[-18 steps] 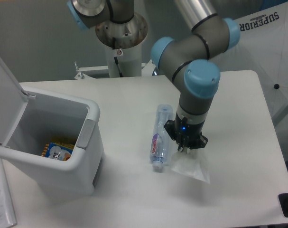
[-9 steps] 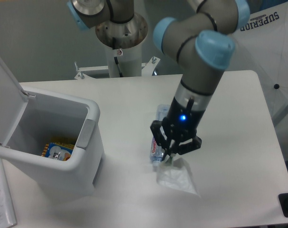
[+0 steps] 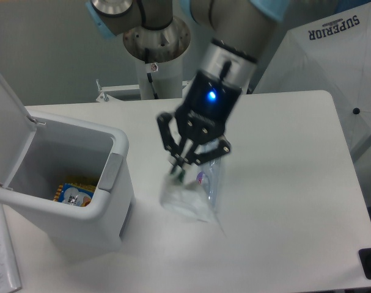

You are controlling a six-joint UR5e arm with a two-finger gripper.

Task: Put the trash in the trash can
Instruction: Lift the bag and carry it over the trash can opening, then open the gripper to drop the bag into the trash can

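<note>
Wrapper hangs pinched in the closed tool, beside the bin.

The bin on the left is white with a grey front tab, and an orange-and-blue packet lies inside. The black gripper glows blue above. The wrapper is clear with a green bit; the bottle is clear. The table is white.

A white table with rounded corners stands before a plain grey wall. Right of the table hangs white fabric printed "SUPERIOR".
</note>
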